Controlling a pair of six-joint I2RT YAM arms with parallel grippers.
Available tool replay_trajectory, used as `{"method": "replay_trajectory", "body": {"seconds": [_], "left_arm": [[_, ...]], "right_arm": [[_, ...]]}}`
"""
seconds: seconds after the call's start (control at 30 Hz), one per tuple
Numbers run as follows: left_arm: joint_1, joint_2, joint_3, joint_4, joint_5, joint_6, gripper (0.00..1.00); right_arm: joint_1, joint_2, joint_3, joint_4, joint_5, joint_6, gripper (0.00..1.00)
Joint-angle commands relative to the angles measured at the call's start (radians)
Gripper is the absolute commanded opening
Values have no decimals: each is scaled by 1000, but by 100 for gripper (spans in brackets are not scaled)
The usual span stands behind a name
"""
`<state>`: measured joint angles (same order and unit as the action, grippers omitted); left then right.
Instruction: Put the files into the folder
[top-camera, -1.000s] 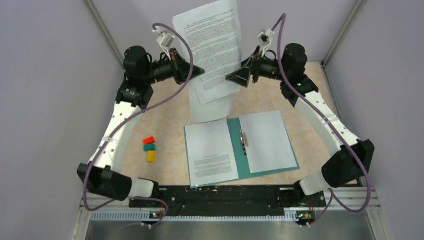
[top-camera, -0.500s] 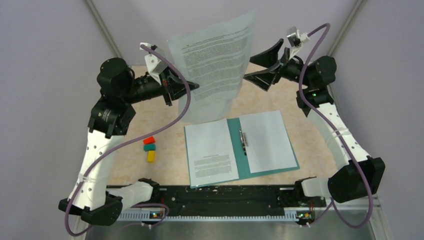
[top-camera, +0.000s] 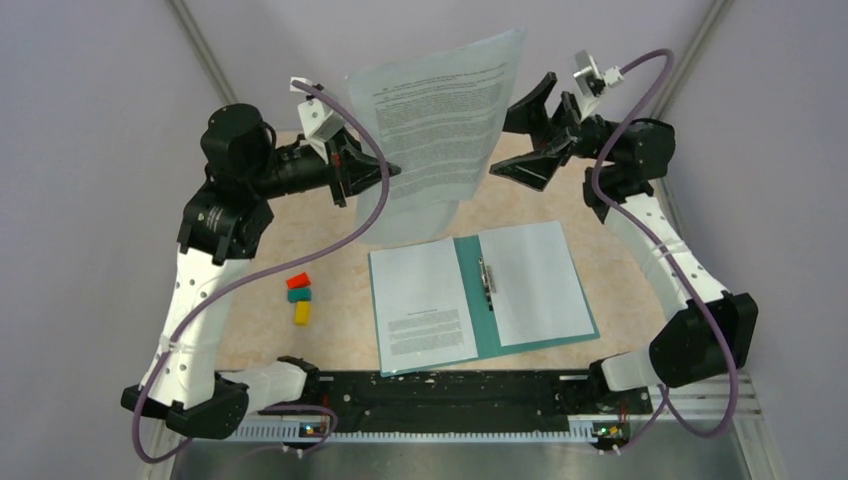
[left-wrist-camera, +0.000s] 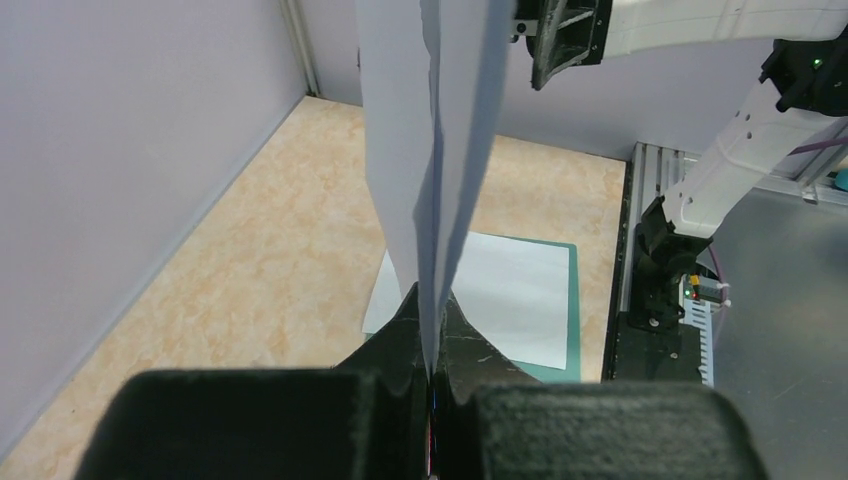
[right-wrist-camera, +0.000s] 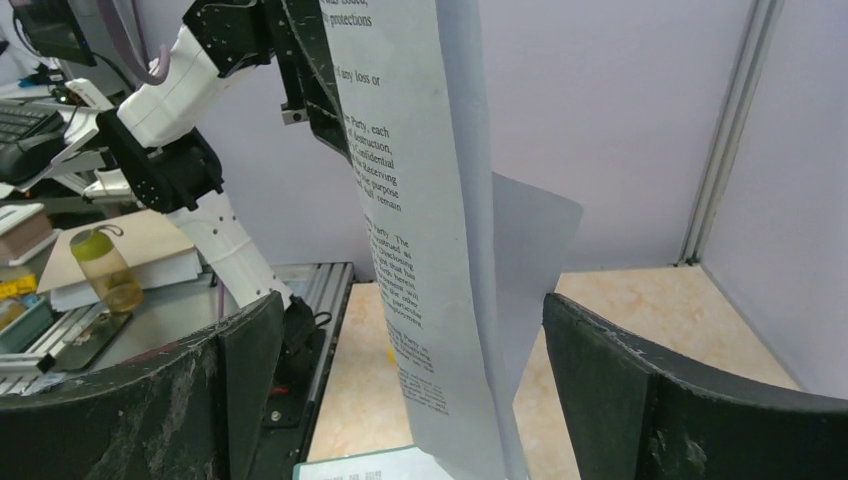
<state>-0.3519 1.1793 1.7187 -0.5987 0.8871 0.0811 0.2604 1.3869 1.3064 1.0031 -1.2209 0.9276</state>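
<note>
Left jaws pinch the files (top-camera: 432, 120); right jaws gape around their edge.

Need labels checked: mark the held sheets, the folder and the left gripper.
held sheets (top-camera: 440, 120), top view, printed face
folder (top-camera: 485, 330), top view, teal spine strip
left gripper (left-wrist-camera: 432, 305), left wrist view, between clamped fingertips

Folder (top-camera: 483, 325): teal, open flat, near-centre of surface (top-camera: 300, 230), one sheet (top-camera: 420, 300) on each leaf. Files (top-camera: 435, 130): printed white sheets, upright, aloft over far edge.
</note>
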Motion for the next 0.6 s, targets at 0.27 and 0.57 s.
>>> {"method": "replay_trajectory", "body": {"seconds": [0.27, 0.57], "left_arm": [[-5, -4, 67, 22, 58, 13, 0], [-7, 6, 95, 39, 47, 6, 0]], "right_arm": [[20, 127, 143, -38, 20, -55, 99], [94, 166, 168, 88, -64, 62, 98]]}}
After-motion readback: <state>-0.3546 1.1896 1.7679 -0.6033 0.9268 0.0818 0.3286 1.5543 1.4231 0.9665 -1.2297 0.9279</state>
